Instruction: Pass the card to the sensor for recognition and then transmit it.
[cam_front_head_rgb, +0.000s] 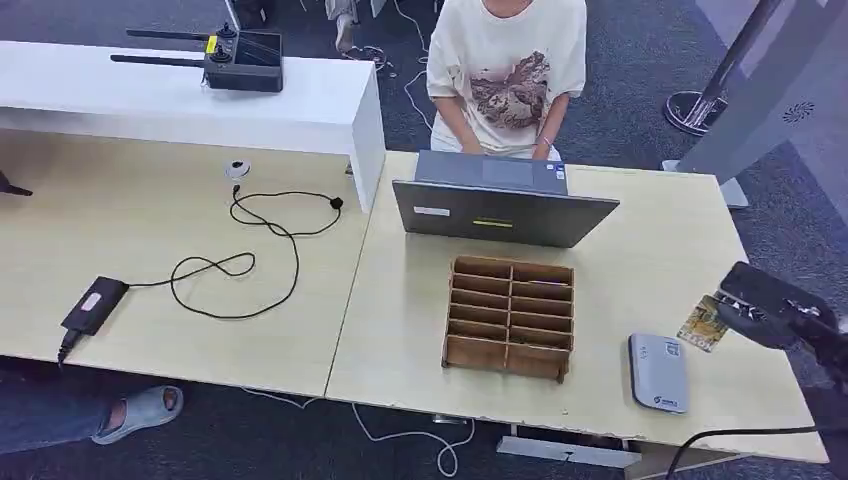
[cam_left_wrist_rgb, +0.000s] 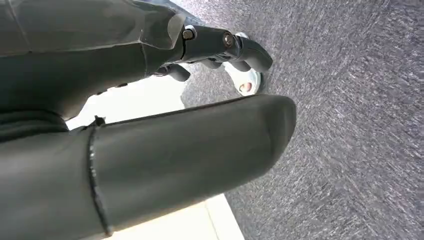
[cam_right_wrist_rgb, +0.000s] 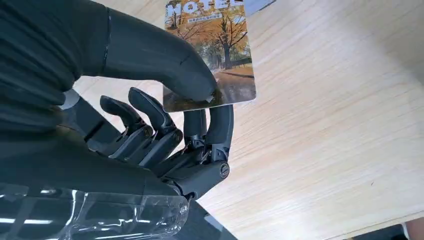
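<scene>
The right hand (cam_front_head_rgb: 775, 305) reached in from the right edge of the light wooden table (cam_front_head_rgb: 640, 250), low over its surface, and pinched the card (cam_front_head_rgb: 704, 323) at one short end. In the right wrist view the thick thumb (cam_right_wrist_rgb: 165, 62) pressed on the card's printed face while two dark fingers (cam_right_wrist_rgb: 221, 122) stood behind the card; the other fingers curled loosely beside them, holding nothing.

The card was a hotel key card with an autumn tree scene, and its long axis ran straight out from the hand, the free end with the lettering pointing away from the palm. In the head view it stuck out from the fingertips toward the middle of the table, roughly flat, above the tabletop; whether it touched the wood could not be told.

The grey sensor (cam_front_head_rgb: 658, 372) lay flat on the table just beside the card, nearer the robot's edge, apart from card and hand. Farther in stood the wooden divider box (cam_front_head_rgb: 510, 317), and beyond it an open laptop (cam_front_head_rgb: 500, 210) with a person (cam_front_head_rgb: 508, 70) seated behind it.

The left hand (cam_left_wrist_rgb: 220, 50) hung off the table above grey carpet, fingers gently curled and holding nothing.
</scene>
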